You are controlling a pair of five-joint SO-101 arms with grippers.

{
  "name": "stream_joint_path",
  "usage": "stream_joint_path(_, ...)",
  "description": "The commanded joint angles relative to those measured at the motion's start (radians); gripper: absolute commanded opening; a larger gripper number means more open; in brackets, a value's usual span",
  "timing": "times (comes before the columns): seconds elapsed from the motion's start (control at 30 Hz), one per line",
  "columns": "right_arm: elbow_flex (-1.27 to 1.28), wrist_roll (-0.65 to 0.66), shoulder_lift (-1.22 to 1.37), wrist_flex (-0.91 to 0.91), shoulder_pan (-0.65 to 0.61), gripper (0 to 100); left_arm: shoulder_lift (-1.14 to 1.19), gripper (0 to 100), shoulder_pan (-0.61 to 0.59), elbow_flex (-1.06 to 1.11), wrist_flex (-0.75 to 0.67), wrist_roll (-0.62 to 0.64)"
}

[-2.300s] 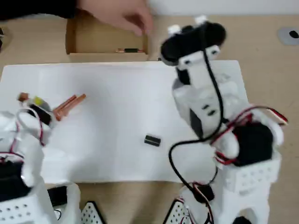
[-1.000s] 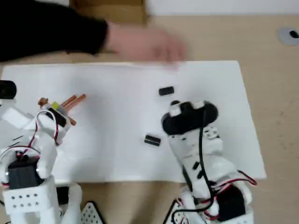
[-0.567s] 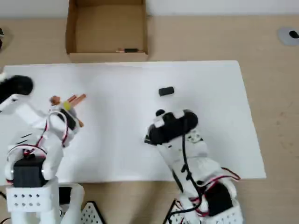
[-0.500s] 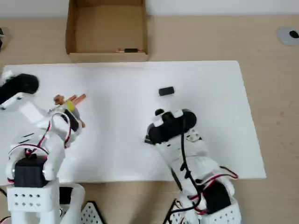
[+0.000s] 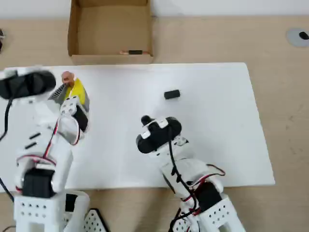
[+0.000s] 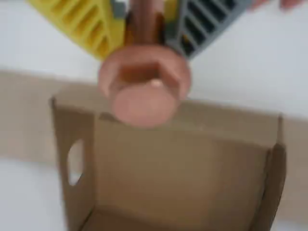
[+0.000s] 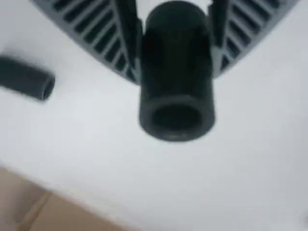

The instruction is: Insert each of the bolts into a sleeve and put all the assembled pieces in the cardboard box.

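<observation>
My left gripper is at the far left of the white sheet, shut on a copper bolt. In the left wrist view the bolt sticks out between the yellow and grey fingers, its head pointing toward the cardboard box. Near the sheet's middle, my right gripper is shut on a black sleeve whose open end faces the camera. A second black sleeve lies loose on the sheet, also seen as the sleeve in the right wrist view.
The cardboard box stands open on the wooden table beyond the sheet's far left edge, with one assembled piece against its near wall. A grey round disc lies at the far right of the table.
A person's hand left the box and dropped a second sleeve on the sheet. My right arm drew back and took the nearer sleeve. My left gripper lifted a bolt toward the box.
</observation>
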Motion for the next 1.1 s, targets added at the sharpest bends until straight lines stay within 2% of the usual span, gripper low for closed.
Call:
stream_joint_path(0.0,0.002,-0.008,-0.108,-0.117,-0.012,1.0,-0.211,1,0.014,0.144,-0.121,0.021)
stream_joint_path(0.17,0.002,-0.008,-0.104,-0.226,0.005,1.0,-0.513,1,0.012,0.348,-0.180,0.017)
stream_joint_path(0.33,0.002,-0.008,-0.102,-0.233,-0.050,1.0,-0.479,1,-0.014,0.358,-0.183,0.078)
stream_joint_path(0.5,0.002,-0.006,-0.071,-0.233,-0.159,1.0,-0.487,1,0.081,0.359,-0.187,0.087)
stream_joint_path(0.7,0.012,-0.006,0.061,-0.241,-0.168,1.0,-0.487,1,0.176,0.361,-0.236,0.081)
stream_joint_path(0.9,0.015,-0.006,0.093,-0.253,-0.168,1.0,-0.487,1,0.244,0.361,-0.152,0.087)
stream_joint_path(1.07,0.015,-0.006,0.093,-0.252,-0.168,1.0,-0.487,1,0.258,0.361,-0.138,0.089)
